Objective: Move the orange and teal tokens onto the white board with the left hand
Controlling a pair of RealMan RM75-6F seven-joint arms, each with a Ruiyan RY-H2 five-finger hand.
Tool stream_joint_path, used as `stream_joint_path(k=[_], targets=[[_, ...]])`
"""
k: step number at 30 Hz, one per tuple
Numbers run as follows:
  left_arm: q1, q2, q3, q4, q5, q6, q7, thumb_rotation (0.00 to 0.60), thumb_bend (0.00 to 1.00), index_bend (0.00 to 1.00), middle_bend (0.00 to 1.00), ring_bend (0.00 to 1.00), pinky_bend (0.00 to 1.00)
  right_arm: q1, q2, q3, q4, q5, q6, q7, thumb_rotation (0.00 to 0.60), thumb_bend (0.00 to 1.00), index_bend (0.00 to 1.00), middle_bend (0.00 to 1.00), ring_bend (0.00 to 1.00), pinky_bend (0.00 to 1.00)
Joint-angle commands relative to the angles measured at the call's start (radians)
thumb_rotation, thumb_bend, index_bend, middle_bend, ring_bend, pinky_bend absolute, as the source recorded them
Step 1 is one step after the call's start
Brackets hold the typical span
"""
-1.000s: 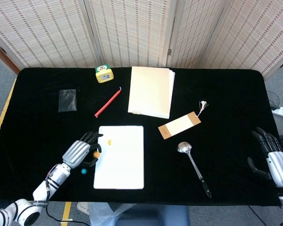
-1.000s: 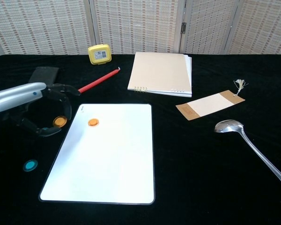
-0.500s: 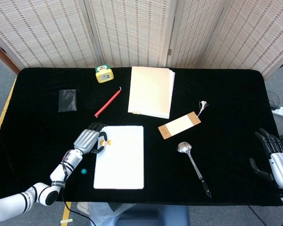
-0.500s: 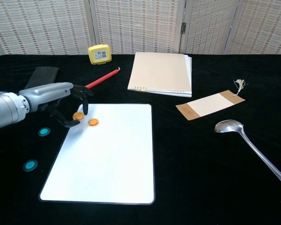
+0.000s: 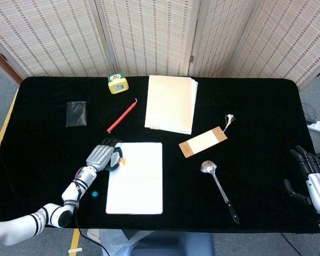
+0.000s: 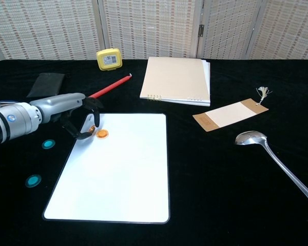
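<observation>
Your white board already carries one orange token near its top-left corner. Your left hand pinches a second orange token over the board's edge, yet to be put down. Both teal tokens lie on the cloth left of the board, and your right hand idles with fingers spread, holding nothing.

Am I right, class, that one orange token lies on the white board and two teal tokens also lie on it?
Not quite. One orange token lies on the board, but the chest view shows both teal tokens on the black cloth, left of it.
</observation>
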Motion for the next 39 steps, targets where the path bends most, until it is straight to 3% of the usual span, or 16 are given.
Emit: stream_joint_path(k=[1,10,16,21,27,39], targets=[[-0.003,-0.002,0.001,-0.001,-0.005,0.000,0.005,0.600,0.41,0.47,0.14,0.00,0.00,0.000,-0.001,0.000,0.002,0.001,-0.001,0.001,0.600,0.48,0.00,0.00,0.01,0.00],[-0.006,0.002,0.010,0.003,-0.028,0.001,0.027,0.600,0.41,0.45,0.14,0.00,0.00,0.000,-0.004,0.002,0.008,0.003,-0.005,0.005,0.600,0.48,0.00,0.00,0.00,0.00],[0.010,0.031,0.007,-0.035,-0.040,0.025,0.020,0.600,0.41,0.32,0.11,0.00,0.00,-0.001,-0.003,0.002,0.009,0.002,-0.004,0.007,0.600,0.48,0.00,0.00,0.00,0.00],[0.061,0.095,0.020,-0.104,-0.015,0.091,-0.017,0.600,0.41,0.35,0.11,0.00,0.00,-0.003,-0.002,0.002,0.012,0.000,0.000,0.012,0.600,0.48,0.00,0.00,0.00,0.00],[0.136,0.157,0.077,-0.145,0.021,0.154,-0.040,0.600,0.41,0.41,0.11,0.00,0.00,0.001,-0.012,0.000,0.021,-0.008,-0.004,0.018,0.600,0.48,0.00,0.00,0.01,0.00],[0.195,0.115,0.120,-0.062,0.018,0.170,-0.041,0.600,0.41,0.42,0.11,0.00,0.00,0.007,-0.009,0.000,0.013,-0.025,0.004,0.013,0.600,0.48,0.00,0.00,0.00,0.00]])
